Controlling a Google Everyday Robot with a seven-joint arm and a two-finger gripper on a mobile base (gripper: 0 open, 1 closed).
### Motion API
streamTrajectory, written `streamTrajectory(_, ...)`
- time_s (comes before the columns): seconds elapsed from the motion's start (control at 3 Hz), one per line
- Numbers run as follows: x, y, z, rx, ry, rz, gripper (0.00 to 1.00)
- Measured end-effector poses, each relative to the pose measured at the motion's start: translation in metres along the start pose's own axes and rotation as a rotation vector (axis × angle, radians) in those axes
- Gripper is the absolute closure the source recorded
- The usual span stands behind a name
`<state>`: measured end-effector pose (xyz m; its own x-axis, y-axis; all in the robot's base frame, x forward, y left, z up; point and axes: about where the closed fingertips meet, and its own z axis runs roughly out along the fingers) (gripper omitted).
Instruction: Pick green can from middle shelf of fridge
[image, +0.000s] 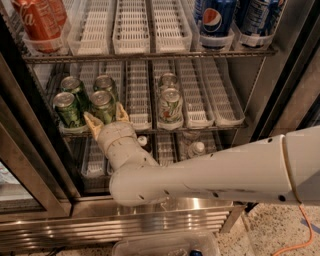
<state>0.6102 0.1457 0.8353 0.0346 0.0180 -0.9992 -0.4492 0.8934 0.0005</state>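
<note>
Several dark green cans stand at the left of the middle shelf (200, 127) of the fridge (150, 220): two front cans (67, 108) (102, 102) and two behind (75, 85) (105, 81). My gripper (106, 119) reaches in from below at the shelf's front edge. It is open, with one tan finger (92, 126) left and one (121, 113) right of the right front green can's base. The white arm (210, 172) hides the shelf front below the can.
Two paler whitish-green cans (170, 105) stand in a middle lane. The top rack holds red cans (37, 22) and blue Pepsi cans (217, 17). Small bottles (197, 148) sit on the lower rack. Dark door frames (27, 145) flank the opening; a ribbed steel base lies below.
</note>
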Motion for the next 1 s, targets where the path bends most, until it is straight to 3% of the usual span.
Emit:
streamTrajectory(0.33,0.0021,-0.0004,0.0073,-0.002,-0.001,0.007,0.30)
streamTrajectory(1.0,0.0033,-0.0015,0.0148,-0.005,-0.006,0.011,0.72)
